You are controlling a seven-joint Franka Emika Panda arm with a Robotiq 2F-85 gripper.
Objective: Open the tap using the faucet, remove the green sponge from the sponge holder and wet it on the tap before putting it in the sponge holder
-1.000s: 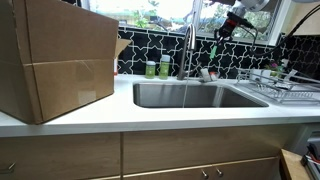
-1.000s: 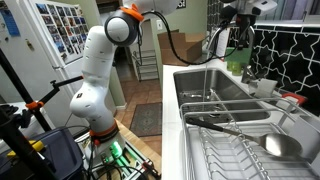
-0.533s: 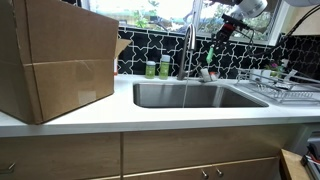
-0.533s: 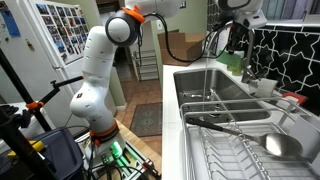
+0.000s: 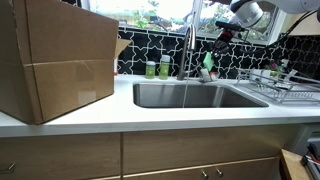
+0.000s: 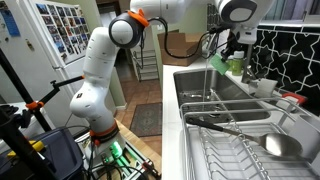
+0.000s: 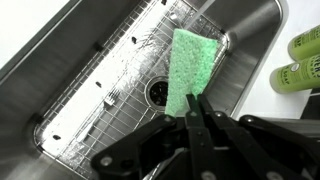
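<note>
Wrist view, the gripper is clamped on one edge of the green sponge, holding it above the sink, drain right below; in an exterior view the sponge hangs just beside the tap

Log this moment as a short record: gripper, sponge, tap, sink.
gripper: fingers shut on one end of the green sponge
green sponge: held in the air above the sink
tap: upright behind the sink, with the sponge beside it in an exterior view
sink: wire grid on its floor, drain showing through
</note>
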